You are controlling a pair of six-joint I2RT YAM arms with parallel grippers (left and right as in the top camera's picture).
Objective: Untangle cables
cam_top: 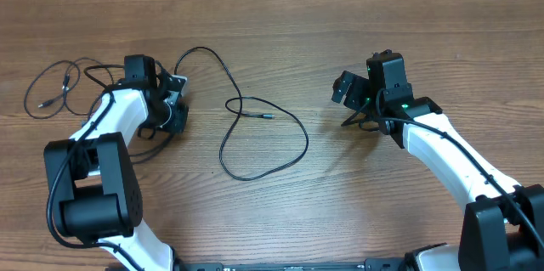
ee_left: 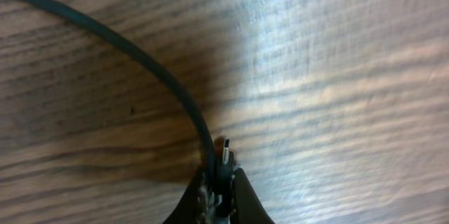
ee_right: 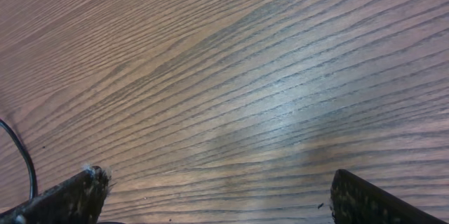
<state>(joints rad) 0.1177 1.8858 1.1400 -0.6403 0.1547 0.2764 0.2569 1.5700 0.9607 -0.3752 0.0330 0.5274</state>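
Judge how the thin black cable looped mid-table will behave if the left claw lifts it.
Probably floppy: the thin black cable lies in loose curves on the wooden table, so it should droop and trail. Likely light, given how thin it is. The left claw pinches it near one end, so it could slip free.
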